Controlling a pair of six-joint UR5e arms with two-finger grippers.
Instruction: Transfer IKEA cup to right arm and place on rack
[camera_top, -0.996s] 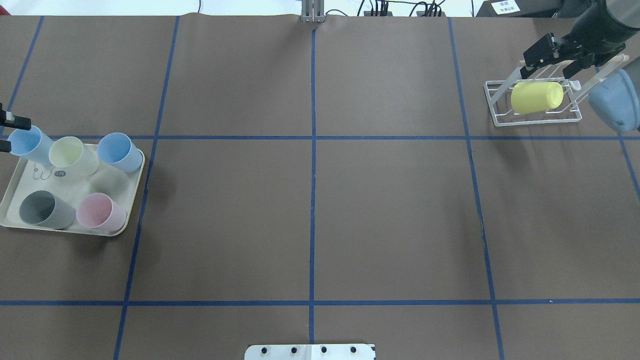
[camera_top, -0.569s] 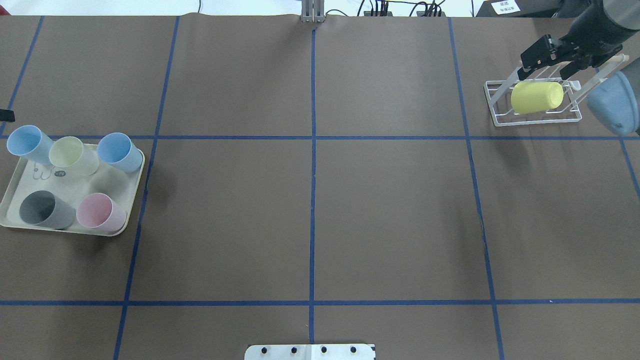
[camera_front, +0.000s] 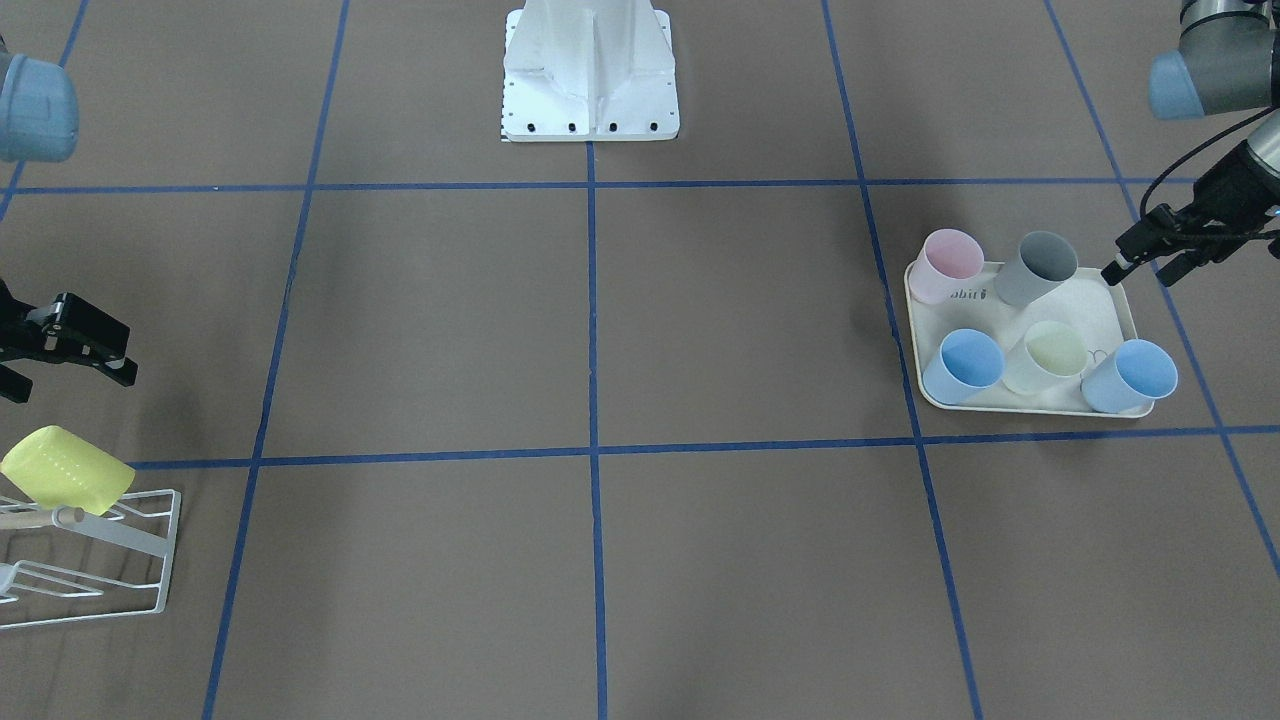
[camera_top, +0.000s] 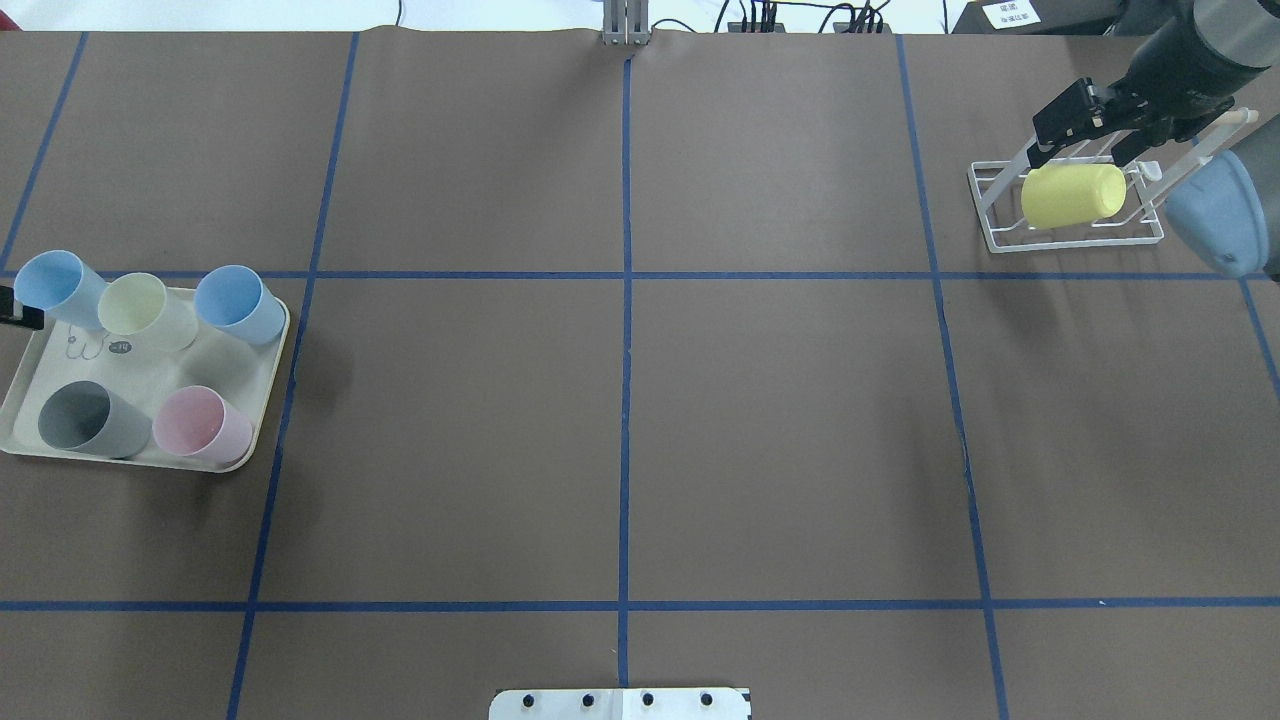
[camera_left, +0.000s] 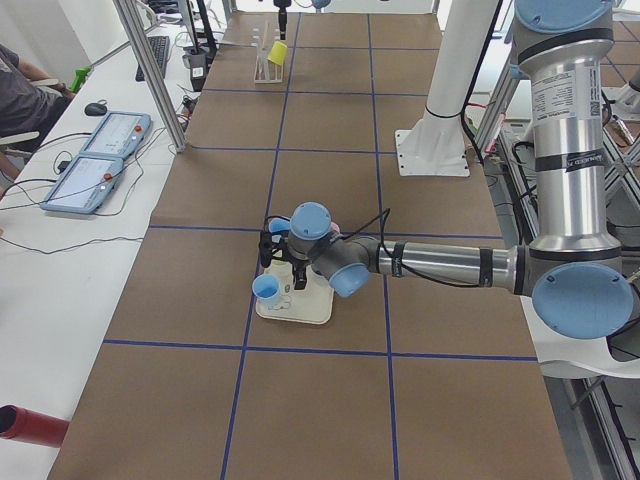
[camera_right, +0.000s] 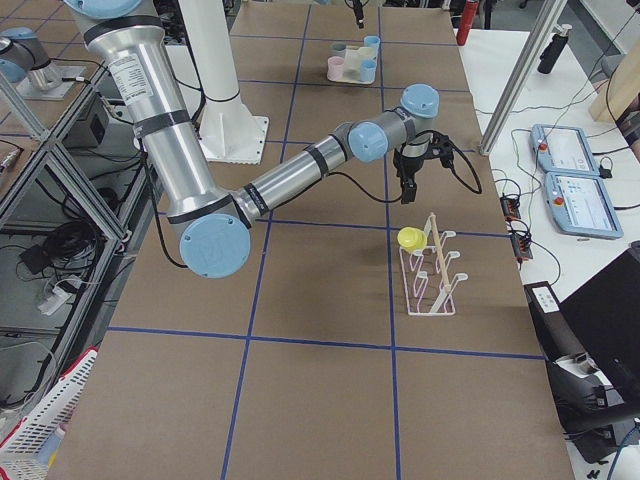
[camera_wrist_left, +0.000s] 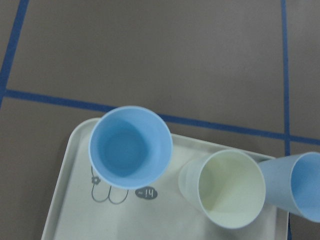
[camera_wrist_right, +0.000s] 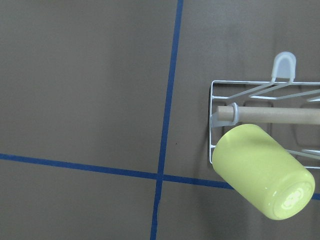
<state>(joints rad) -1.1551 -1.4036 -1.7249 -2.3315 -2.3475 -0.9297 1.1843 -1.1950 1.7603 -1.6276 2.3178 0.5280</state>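
Note:
A yellow cup (camera_top: 1075, 195) hangs mouth-down and tilted on a prong of the white wire rack (camera_top: 1000, 235) at the far right; the right wrist view shows the cup (camera_wrist_right: 260, 170) below the wooden dowel (camera_wrist_right: 270, 114). My right gripper (camera_top: 1085, 150) hovers open just beyond the rack, clear of the cup. On the left, a cream tray (camera_top: 285, 330) carries two blue cups (camera_top: 50, 285) (camera_top: 235, 300), a pale yellow one (camera_top: 140, 305), a grey one (camera_top: 85, 420) and a pink one (camera_top: 200, 425). My left gripper (camera_front: 1140, 275) is open and empty at the tray's outer edge. The left wrist view looks down into a blue cup (camera_wrist_left: 130, 147).
Blue tape lines divide the brown table into squares. The robot's white base plate (camera_top: 620, 703) sits at the near middle edge. A side desk with tablets (camera_left: 95, 165) and a seated person (camera_left: 20, 90) runs along the table's far side.
My left gripper has drawn away from the corner blue cup and shifted toward the robot's side along the tray's edge. My right gripper has backed slightly away from the rack; the yellow cup stays put.

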